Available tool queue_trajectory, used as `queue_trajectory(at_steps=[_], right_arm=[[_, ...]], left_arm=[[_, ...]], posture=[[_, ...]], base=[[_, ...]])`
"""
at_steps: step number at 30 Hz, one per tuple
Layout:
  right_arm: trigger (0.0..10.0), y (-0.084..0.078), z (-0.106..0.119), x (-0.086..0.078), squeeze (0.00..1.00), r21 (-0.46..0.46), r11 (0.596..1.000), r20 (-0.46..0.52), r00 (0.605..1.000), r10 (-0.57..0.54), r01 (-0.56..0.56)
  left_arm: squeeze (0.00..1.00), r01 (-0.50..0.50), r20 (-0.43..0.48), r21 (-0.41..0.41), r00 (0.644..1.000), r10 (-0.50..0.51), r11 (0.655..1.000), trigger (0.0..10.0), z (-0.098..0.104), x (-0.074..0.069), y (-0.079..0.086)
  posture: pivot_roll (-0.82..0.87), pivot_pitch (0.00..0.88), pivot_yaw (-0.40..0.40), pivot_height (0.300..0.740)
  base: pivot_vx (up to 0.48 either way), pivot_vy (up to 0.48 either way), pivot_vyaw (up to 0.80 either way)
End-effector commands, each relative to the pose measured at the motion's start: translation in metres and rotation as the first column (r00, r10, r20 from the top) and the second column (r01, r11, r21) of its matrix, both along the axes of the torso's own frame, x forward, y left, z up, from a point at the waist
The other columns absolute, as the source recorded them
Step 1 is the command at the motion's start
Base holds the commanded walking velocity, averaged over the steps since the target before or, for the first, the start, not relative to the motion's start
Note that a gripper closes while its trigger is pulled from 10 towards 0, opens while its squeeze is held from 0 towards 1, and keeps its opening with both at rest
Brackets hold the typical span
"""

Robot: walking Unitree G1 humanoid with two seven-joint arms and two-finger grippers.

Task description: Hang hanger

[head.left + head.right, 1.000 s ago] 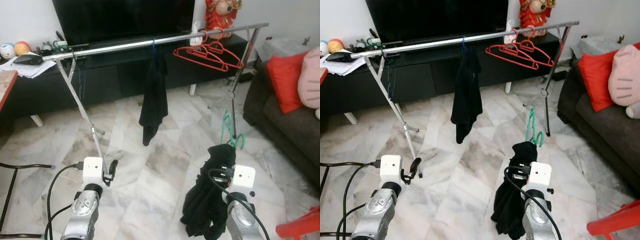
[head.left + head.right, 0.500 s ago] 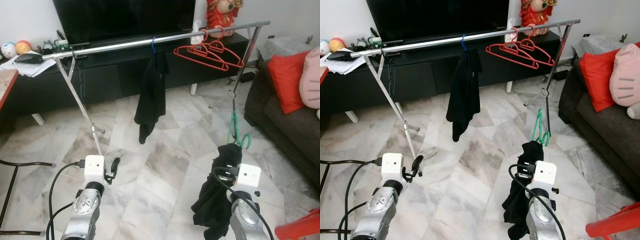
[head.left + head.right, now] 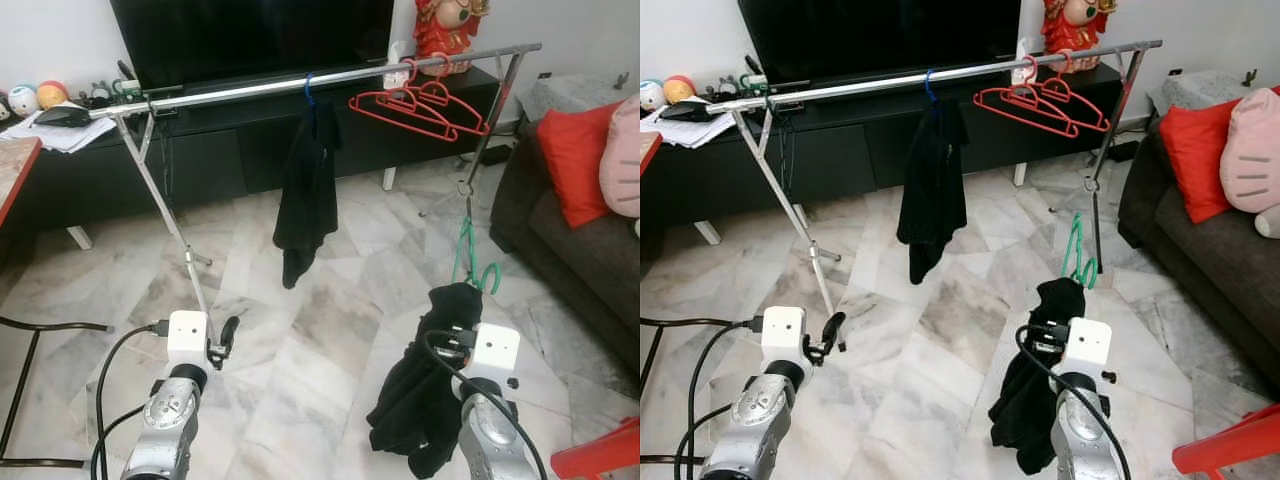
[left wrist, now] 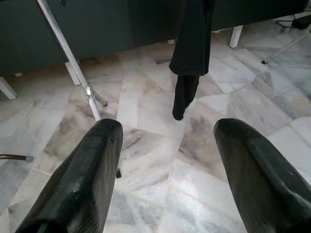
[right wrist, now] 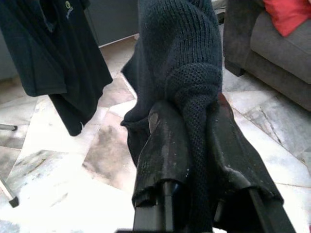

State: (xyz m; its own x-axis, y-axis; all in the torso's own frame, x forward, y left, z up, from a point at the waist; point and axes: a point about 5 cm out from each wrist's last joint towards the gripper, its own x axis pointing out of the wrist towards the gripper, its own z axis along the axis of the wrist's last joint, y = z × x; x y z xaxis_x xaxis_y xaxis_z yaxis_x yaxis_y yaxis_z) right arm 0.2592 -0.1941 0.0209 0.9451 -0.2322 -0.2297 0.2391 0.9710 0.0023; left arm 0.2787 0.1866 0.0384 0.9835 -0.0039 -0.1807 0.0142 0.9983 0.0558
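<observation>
Right gripper (image 5: 194, 160): low at the robot's right, fingers closed on a black knitted garment (image 3: 425, 385) that drapes down over them toward the floor. A green hanger (image 3: 467, 255) rises from the top of this bundle, long axis near upright, hook end curling up toward the rail; its lower part is hidden in the knit.

Left gripper (image 4: 167, 165): low at the robot's left, fingers spread wide apart, holding nothing, aimed at the marble floor (image 3: 300, 330).

Clothes rail (image 3: 250, 90): a silver bar running across the room ahead of both grippers, on crossed silver legs. The left leg (image 3: 170, 220) slants down just ahead of the left gripper.

On the rail:
- a black shirt (image 3: 308, 190) on a blue hanger hook (image 3: 310, 88), near the middle;
- two red hangers (image 3: 420, 105), empty, toward the right end.

Beyond the rail: a dark TV cabinet (image 3: 200, 160). At right: a dark sofa (image 3: 580, 250) with a red cushion (image 3: 570, 160).
</observation>
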Motion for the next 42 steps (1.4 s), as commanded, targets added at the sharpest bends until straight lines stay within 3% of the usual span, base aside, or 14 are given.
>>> queue_trajectory(at_steps=[1, 8, 13, 42], right_arm=[[10.0, -0.0014, 0.0094, 0.0044, 0.00, 0.002, 1.000, 0.041, 0.999, -0.008, 0.008], [10.0, -0.0017, 0.0098, 0.0056, 0.00, 0.016, 1.000, 0.040, 0.999, -0.017, 0.017], [10.0, -0.0016, 0.0102, 0.0059, 0.00, 0.022, 1.000, 0.041, 0.999, -0.014, 0.013], [10.0, 0.0052, 0.0129, 0.0080, 0.00, -0.017, 0.999, 0.045, 0.999, 0.029, -0.028]], left_arm=[[0.00, 0.000, 0.009, 0.001, 1.000, 0.000, 1.000, 10.0, 0.0043, 0.0016, 0.0029], [0.00, -0.002, 0.009, 0.001, 1.000, 0.002, 1.000, 10.0, 0.0043, 0.0013, 0.0035], [0.00, -0.001, 0.009, -0.001, 1.000, 0.001, 1.000, 10.0, 0.0045, 0.0012, 0.0029], [0.00, -0.007, 0.007, 0.001, 1.000, 0.006, 1.000, 10.0, 0.0072, 0.0023, 0.0028]], posture=[[-0.09, 0.000, 0.040, 0.740], [-0.09, 0.000, 0.039, 0.740], [-0.09, 0.000, 0.040, 0.740], [-0.08, 0.000, 0.040, 0.740]], base=[[-0.244, 0.000, 0.00], [-0.208, 0.000, 0.00], [-0.250, 0.000, -0.80], [-0.247, 0.000, 0.00]])
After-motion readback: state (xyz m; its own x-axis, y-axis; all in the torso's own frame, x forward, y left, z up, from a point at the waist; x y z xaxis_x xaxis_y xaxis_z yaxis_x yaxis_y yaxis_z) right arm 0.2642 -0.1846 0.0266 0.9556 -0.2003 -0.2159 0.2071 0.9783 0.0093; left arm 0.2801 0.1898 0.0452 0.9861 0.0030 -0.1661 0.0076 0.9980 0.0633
